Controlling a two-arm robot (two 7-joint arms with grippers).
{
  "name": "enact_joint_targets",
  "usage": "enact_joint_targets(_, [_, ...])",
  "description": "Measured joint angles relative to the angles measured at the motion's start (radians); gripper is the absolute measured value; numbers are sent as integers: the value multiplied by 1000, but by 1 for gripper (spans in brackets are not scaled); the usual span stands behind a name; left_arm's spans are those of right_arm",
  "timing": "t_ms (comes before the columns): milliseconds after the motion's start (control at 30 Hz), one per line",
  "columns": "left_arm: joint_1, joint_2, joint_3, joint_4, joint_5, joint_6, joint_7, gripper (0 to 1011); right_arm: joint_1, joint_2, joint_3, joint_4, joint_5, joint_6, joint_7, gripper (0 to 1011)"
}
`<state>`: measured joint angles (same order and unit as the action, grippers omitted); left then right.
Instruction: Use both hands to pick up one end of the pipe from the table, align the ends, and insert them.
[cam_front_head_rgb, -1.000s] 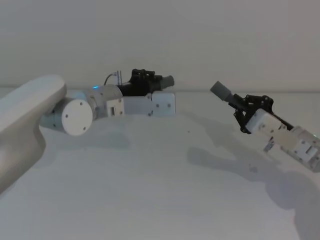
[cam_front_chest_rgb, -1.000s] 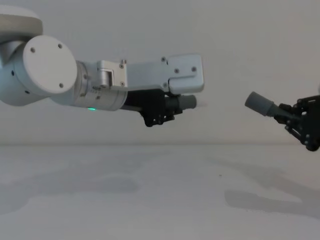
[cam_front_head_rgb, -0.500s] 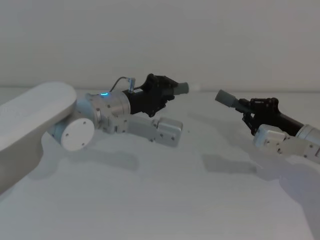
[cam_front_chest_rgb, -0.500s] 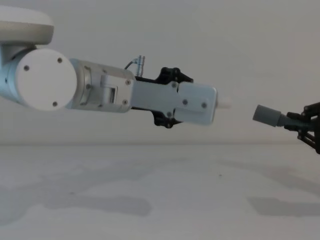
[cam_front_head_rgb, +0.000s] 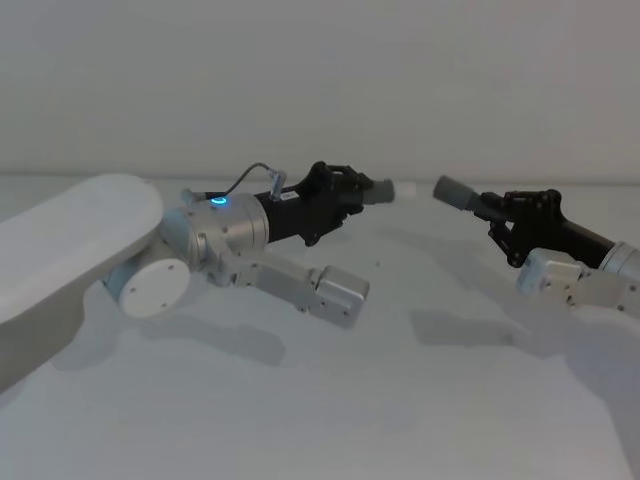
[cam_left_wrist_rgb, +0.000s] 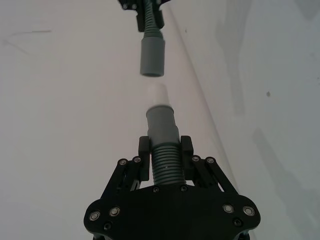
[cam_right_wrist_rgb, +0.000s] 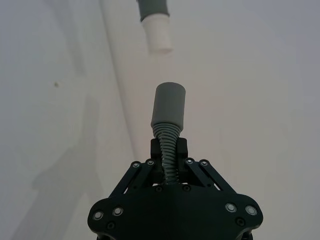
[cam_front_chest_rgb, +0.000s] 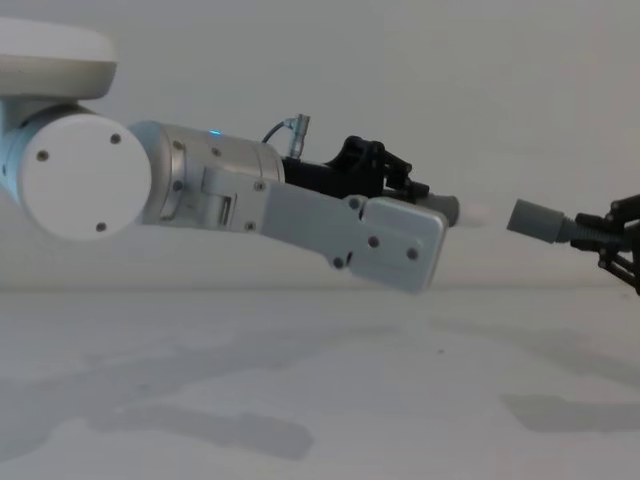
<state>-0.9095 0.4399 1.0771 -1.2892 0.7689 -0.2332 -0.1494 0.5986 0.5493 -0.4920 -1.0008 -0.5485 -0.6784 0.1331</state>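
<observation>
White table (cam_front_head_rgb: 330, 400) bare beneath both held pipe ends (cam_left_wrist_rgb: 152, 55).

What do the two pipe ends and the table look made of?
Left claw's pipe end: seemingly matte grey plastic, smooth collar above moulded ribs, tipped by a paler whitish spigot, possibly another plastic. Right claw's pipe end: the same dull grey plastic look, a smooth sleeve on a corrugated hose. Table: plain matte white surface with soft shadows and no glare; laminate or painted board, I cannot tell.
</observation>
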Motion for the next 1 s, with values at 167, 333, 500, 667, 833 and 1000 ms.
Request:
enact_joint_targets(167, [0, 4, 6, -7, 14, -6, 6, 342, 15, 2, -1, 19, 3, -51, 3, 142])
enact_joint_targets(333, [-1, 7, 10, -12, 26, -10, 11, 342, 35, 11, -7, 42, -17, -117, -4, 142])
enact_joint_targets(500, [-1, 9, 13, -15, 33, -12, 15, 342, 57, 18, -15, 68, -64, -182, -28, 142])
enact_joint_targets(667, [-2, 10, 15, -17, 37, -14, 16, 342, 76, 21, -23, 93, -114, -224, -56, 142])
enact_joint_targets(833, [-2, 10, 17, -18, 41, -15, 18, 342, 97, 21, -32, 117, -171, -258, -96, 142])
enact_joint_targets(1000, [-2, 11, 18, -19, 43, -15, 19, 342, 109, 18, -39, 130, -205, -276, -121, 144])
